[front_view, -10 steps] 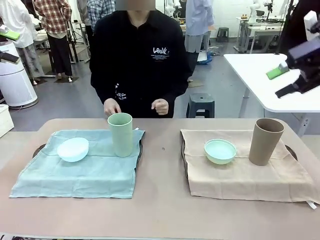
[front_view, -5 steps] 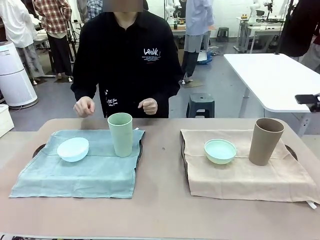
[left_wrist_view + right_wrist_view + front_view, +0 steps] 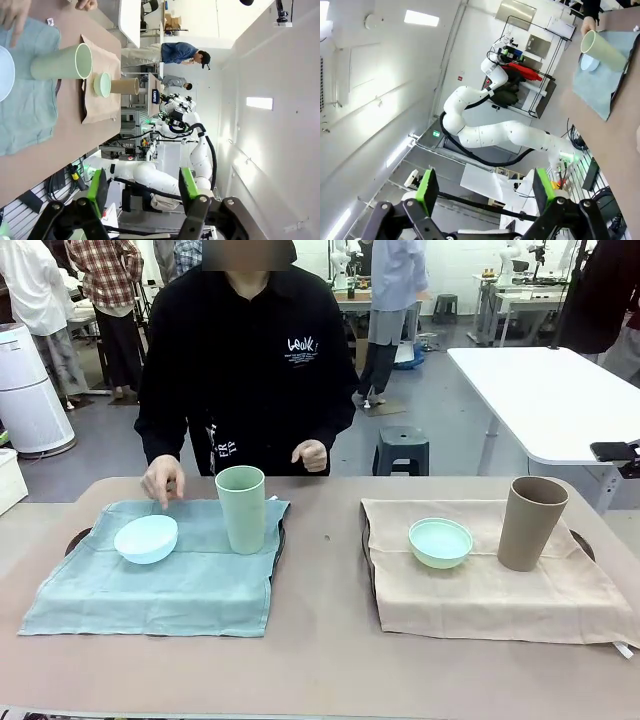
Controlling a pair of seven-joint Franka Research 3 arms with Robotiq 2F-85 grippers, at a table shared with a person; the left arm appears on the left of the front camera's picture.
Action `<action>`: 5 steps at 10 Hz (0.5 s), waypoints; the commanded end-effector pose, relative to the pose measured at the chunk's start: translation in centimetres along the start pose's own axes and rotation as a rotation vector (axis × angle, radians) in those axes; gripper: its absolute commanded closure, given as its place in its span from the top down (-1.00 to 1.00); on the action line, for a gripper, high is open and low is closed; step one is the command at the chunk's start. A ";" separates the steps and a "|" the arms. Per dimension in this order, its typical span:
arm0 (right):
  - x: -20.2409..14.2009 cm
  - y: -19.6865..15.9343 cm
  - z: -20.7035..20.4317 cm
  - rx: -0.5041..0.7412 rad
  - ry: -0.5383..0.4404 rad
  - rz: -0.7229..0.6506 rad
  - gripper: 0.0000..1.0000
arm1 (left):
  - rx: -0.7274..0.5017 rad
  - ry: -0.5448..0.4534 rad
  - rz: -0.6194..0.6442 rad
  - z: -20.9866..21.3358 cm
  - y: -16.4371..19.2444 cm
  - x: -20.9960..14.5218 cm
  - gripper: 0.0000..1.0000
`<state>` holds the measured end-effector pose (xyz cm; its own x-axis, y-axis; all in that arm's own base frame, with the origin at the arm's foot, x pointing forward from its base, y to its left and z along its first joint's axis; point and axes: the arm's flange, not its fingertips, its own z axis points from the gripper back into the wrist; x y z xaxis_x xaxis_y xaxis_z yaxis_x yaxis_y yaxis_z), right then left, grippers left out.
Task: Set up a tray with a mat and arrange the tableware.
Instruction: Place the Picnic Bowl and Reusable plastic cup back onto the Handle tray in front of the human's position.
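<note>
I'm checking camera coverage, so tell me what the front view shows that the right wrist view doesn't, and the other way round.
Front view alone: the tan mat carrying the mint green bowl and brown-tan cup.

Right wrist view alone: the right end effector, fingers spread with nothing between them, and a white arm behind it.

Shared: the person's hand, the light green cup, the pale blue bowl and the blue-green mat.

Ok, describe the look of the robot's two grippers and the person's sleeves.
The left gripper has black fingers tipped with bright green pads and round bolted joints. The right gripper looks the same: black links, green pads. The person's sleeves are long and black, part of a top with white lettering.
</note>
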<state>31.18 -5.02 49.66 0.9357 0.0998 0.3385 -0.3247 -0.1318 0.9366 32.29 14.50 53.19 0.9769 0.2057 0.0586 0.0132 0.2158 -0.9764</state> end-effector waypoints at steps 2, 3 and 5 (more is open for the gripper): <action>0.2 0.3 -0.2 0.023 -0.011 0.028 1.00 | -0.015 -0.003 -0.012 0.4 -0.2 0.1 0.51; 0.2 0.3 -0.2 0.023 -0.011 0.028 1.00 | -0.015 -0.003 -0.012 0.4 -0.2 0.1 0.51; 0.2 0.3 -0.2 0.023 -0.011 0.028 1.00 | -0.015 -0.003 -0.012 0.4 -0.2 0.1 0.51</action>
